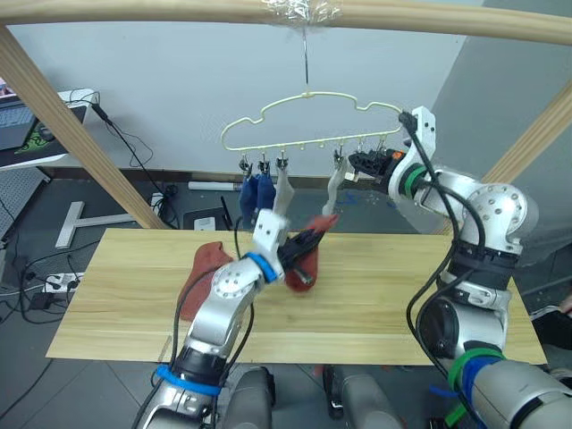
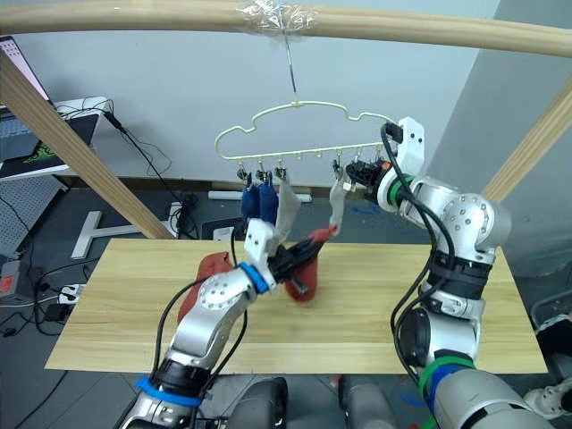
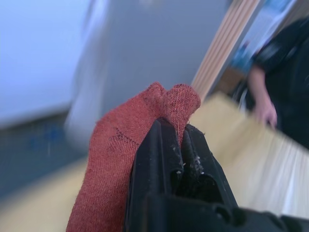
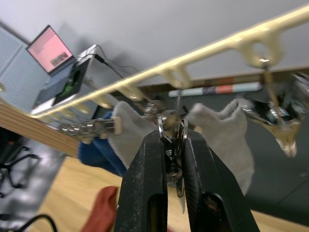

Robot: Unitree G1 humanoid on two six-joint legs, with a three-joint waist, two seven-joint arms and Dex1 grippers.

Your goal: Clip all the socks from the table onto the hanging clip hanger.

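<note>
Fingers [image 3: 166,145] of the left gripper are clamped on a rust-red knit sock [image 1: 304,259] above the light yellowish plank desk [image 1: 384,295]; right fingers [image 4: 166,164] pinch a dark metal clip [image 4: 172,126] under the round wooden pole [image 1: 179,11], before a grey wall [image 1: 179,89].

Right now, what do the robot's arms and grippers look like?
Both arms are silver-grey metal with rounded joint housings and loose black cables. The left arm wears blue bands, the right arm green ones. Each wrist carries a white block. The left gripper and right gripper each have two black fingers.
</note>
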